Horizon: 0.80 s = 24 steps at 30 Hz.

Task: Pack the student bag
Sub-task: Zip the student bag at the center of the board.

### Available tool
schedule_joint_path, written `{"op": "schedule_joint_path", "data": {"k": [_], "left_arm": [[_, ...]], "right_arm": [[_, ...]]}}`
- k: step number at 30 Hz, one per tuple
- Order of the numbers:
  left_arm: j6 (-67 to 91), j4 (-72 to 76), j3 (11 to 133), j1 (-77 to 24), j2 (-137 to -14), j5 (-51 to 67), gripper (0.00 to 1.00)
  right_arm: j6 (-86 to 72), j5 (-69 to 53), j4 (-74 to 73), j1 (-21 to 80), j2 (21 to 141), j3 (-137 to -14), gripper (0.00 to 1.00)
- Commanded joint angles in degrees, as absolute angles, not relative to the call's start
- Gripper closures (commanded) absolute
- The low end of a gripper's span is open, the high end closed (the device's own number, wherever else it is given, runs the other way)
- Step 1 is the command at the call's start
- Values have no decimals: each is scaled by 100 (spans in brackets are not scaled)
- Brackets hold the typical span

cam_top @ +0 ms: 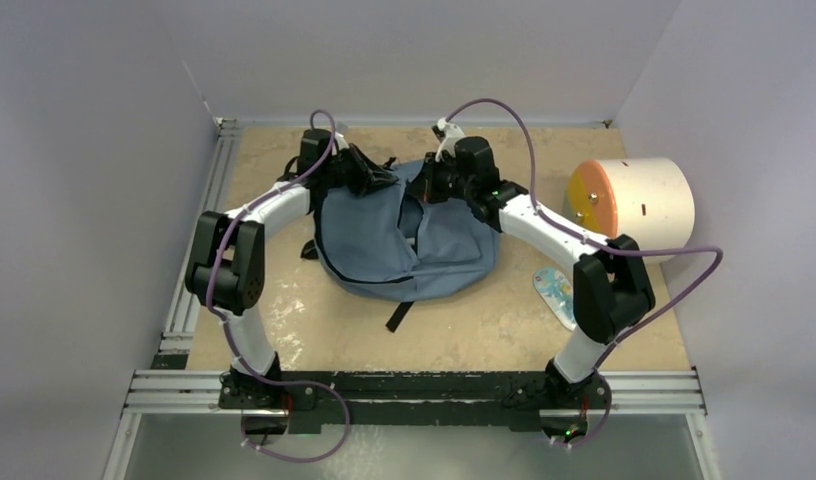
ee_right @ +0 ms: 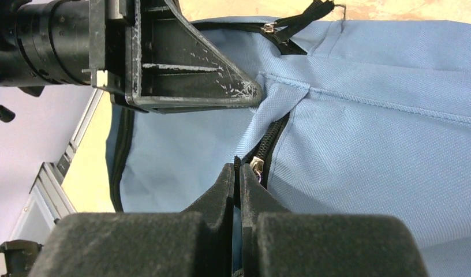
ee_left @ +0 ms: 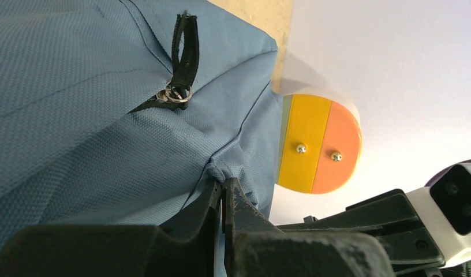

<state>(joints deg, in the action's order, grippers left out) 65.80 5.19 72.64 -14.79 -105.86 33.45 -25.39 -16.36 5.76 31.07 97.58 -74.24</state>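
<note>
The grey-blue student bag [cam_top: 384,245] lies flat in the middle of the table, its main zipper partly open. At the bag's far edge my left gripper [cam_top: 374,181] is shut, pinching a small fold of bag fabric [ee_left: 223,180] between its tips. A black zipper pull with a metal ring [ee_left: 178,92] lies above that pinch. Just to the right, my right gripper [cam_top: 432,188] is shut on the zipper's black pull tab, beside a metal slider [ee_right: 257,166]. The left gripper's fingers [ee_right: 221,86] show in the right wrist view, holding the fabric.
A white cylinder with an orange and yellow face [cam_top: 634,205] stands at the right, close to the right arm. A small pale blue packet [cam_top: 554,296] lies on the table right of the bag. Walls close the table at the back and sides.
</note>
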Motion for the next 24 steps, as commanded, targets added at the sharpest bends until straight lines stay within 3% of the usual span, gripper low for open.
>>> {"op": "schedule_joint_path", "data": {"k": [1, 24], "left_arm": [[6438, 672, 7285, -1302, -10616, 2975, 100], [6309, 633, 7030, -1066, -10854, 2858, 100]], "right_arm": [[-2643, -1960, 780, 3149, 9081, -7108, 100], [-2724, -2698, 420, 3396, 7903, -5428, 100]]}}
